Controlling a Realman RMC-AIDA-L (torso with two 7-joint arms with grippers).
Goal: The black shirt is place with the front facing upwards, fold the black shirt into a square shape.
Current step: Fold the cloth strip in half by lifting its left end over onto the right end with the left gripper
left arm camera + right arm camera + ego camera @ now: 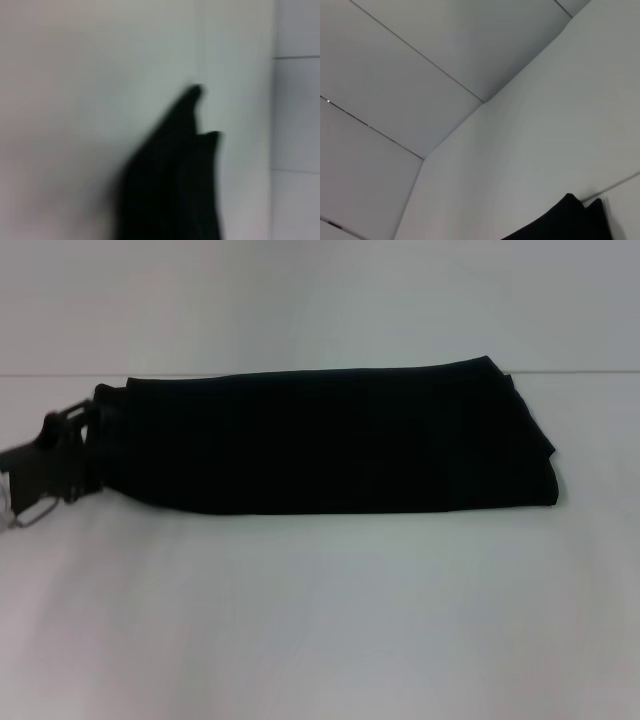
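Observation:
The black shirt (330, 440) lies on the white table as a long folded band running left to right; no lettering or label shows. My left gripper (75, 445) is at the band's left end, right against the cloth. The left wrist view shows a close, blurred piece of the shirt (175, 180) with two pointed corners. The right wrist view shows a corner of the shirt (565, 222) at the picture's lower edge. My right gripper is not in view.
The white table (320, 620) stretches in front of the shirt, and a seam in it runs just behind the shirt. A pale wall stands behind it.

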